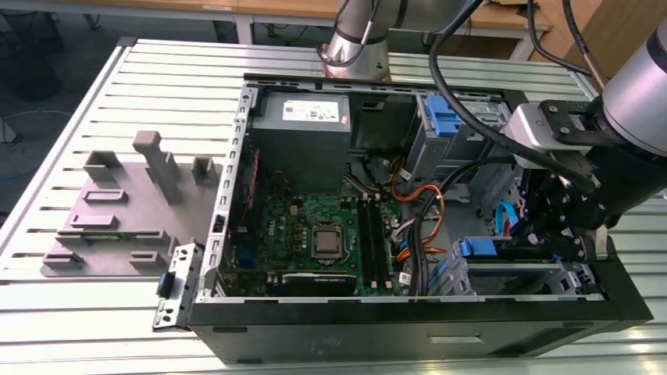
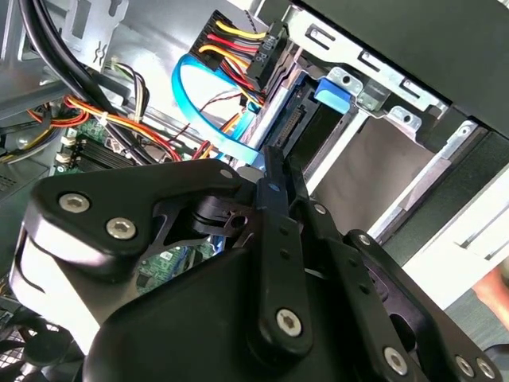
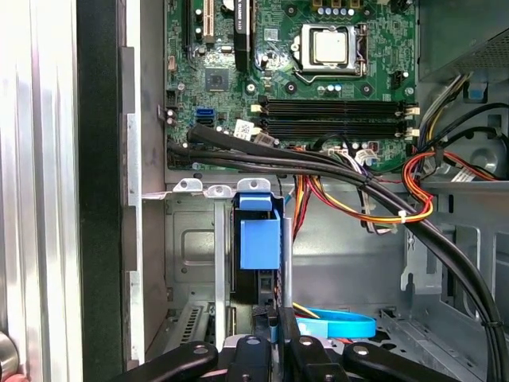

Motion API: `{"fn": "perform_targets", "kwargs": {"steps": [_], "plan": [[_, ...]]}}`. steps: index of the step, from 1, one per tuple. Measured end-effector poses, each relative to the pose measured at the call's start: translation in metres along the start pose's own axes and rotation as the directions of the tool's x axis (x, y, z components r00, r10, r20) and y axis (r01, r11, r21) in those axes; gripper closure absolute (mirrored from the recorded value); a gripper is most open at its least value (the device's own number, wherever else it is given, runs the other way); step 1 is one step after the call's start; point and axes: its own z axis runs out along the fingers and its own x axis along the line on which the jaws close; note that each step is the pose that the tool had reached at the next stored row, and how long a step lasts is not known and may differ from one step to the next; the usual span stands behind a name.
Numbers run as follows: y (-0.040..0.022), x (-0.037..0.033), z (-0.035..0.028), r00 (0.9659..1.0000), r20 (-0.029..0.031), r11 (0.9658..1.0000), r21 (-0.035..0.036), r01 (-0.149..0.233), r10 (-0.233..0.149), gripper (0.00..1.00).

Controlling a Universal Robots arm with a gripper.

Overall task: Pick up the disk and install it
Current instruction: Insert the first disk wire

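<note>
**Desk:** Disk (image 1: 479, 248) first: where is it in the exterior view?

**Operator:** I see the disk on edge in the drive cage (image 1: 542, 271), at the exterior view's right of the motherboard (image 1: 312, 226). Its long axis runs across the picture, blue end toward the board. The gripper (image 1: 544, 241) hangs at its other end.

**Desk:** Second wrist view?

**Operator:** The fingers (image 2: 274, 183) are drawn together, clamping nothing, tip just beside the connector end.

**Desk:** First wrist view?

**Operator:** The blue rail (image 3: 260, 243) points from the gripper toward the board.
</note>
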Motion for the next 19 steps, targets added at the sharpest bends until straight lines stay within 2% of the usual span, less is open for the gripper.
{"fn": "perform_targets", "kwargs": {"steps": [10, 19], "plan": [[0.0000, 0.0001, 0.0023, 1.0000, 0.0002, 1.0000, 0.0001, 0.000, 0.000, 0.84], [0.0000, 0.0000, 0.0015, 1.0000, 0.0008, 1.0000, 0.0000, 0.000, 0.000, 0.84]]}}
